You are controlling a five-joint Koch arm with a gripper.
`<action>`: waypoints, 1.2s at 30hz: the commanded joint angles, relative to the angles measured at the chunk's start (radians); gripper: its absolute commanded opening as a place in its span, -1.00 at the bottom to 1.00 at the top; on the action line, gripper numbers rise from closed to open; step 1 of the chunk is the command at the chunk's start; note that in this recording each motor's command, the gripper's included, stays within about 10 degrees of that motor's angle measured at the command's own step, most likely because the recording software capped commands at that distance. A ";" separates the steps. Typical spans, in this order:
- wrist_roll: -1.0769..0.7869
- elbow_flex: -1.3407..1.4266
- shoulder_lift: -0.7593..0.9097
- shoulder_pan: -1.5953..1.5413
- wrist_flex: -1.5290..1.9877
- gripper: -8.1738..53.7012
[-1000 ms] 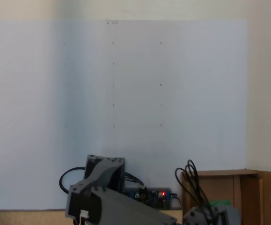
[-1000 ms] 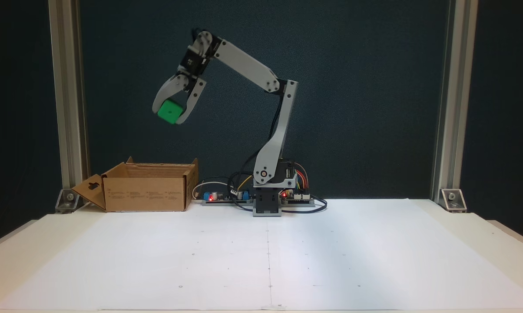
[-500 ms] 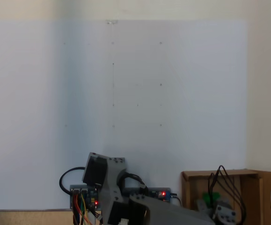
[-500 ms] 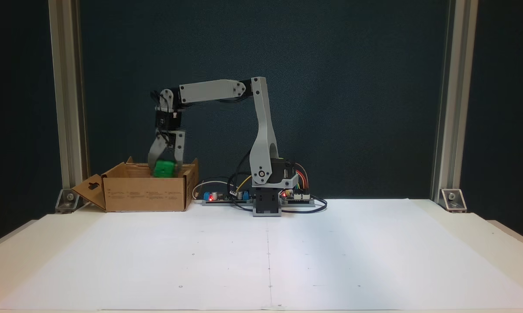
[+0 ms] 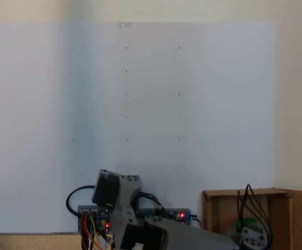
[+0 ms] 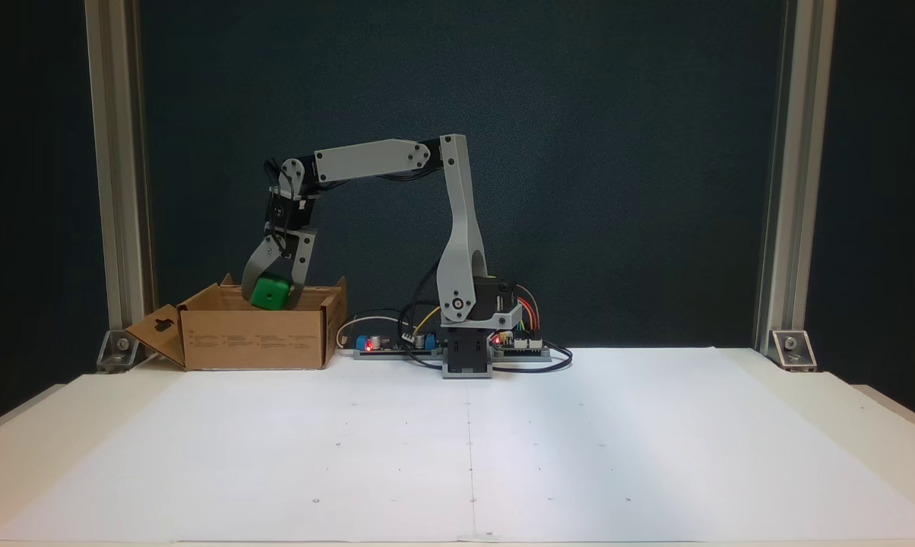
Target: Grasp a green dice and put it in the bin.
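In a fixed view from the front, the green dice (image 6: pixel 270 292) sits tilted between the two fingers of my gripper (image 6: pixel 272 301), which is shut on it. The gripper hangs at a slant into the mouth of the bin (image 6: pixel 256 334), a brown cardboard box at the table's back left, with the dice level with the box's rim. In a fixed view from above, a sliver of the green dice (image 5: pixel 238 225) shows inside the bin (image 5: pixel 221 208), partly hidden by the arm's wrist (image 5: pixel 254 237) and its black cables.
The arm's base (image 6: pixel 469 357) and its circuit boards with red lights (image 6: pixel 385 343) stand right of the box. A box flap (image 6: pixel 157 333) hangs out to the left. White paper (image 6: pixel 465 448) covers the table, and metal posts (image 6: pixel 119 175) frame the back.
The arm swung down from high above the table to the box, carrying the dice. In the last half second the gripper shifted a little left and the dice tilted.
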 commanded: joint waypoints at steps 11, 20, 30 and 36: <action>0.021 0.018 0.008 0.002 -0.083 0.33; 0.216 0.017 0.017 -0.009 -0.227 0.59; 0.545 -0.048 0.238 -0.202 -0.440 0.59; 0.560 -0.051 0.350 -0.492 -0.443 0.59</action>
